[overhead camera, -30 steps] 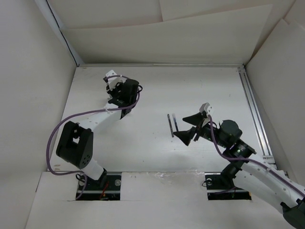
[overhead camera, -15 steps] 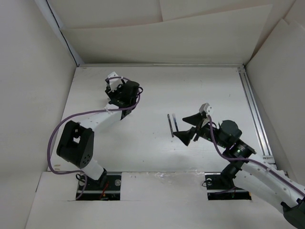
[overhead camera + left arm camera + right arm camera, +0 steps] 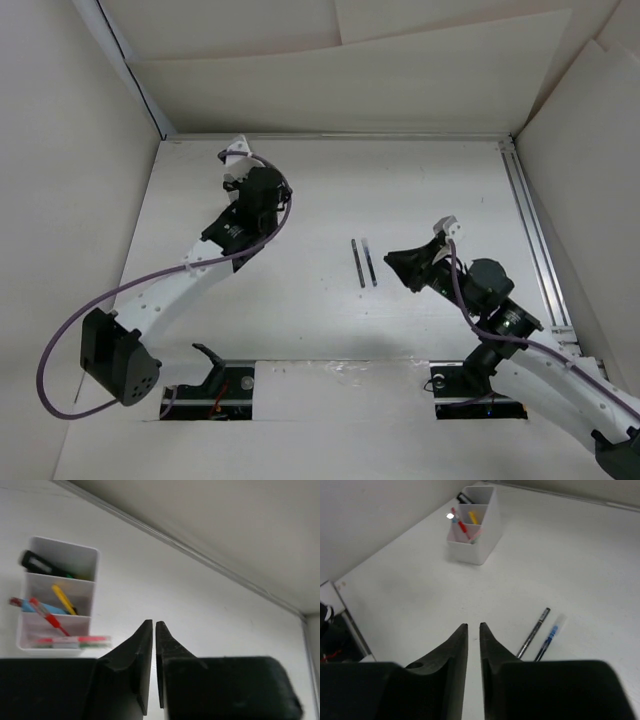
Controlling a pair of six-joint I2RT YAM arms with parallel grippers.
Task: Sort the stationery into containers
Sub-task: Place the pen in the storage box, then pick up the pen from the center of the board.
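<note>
Worktop (image 3: 330,190): wide open room between the two pairs of jaws. Nothing lies across the way from the loose pens to the box.
Side wall (image 3: 70,200): it rises just beyond the box, out past the left jaws. A wide swing there would likely clip it.
Rail (image 3: 535,240): behind the right jaws, well apart from them, so little worry.
Left arm (image 3: 190,270): jaws closed on nothing, only a thin slit between them. The box sits ahead of them and off to their left.
Right arm (image 3: 520,335): jaws closed and empty. Both pens lie just ahead of the tips, to their right. Coming down closed would shove or roll a pen, so they need to open first.
Box (image 3: 481,545): far ahead of the right jaws, slightly left, already holding pens that stick out over the rim. A carried pen could catch them, or nudge the light box over.
Dark pen (image 3: 534,632): flat, thin, close beside its neighbour. A finger may land on both.
Blue pen (image 3: 549,637): just to the right of the dark one. It could skid away if pinched off-centre.
</note>
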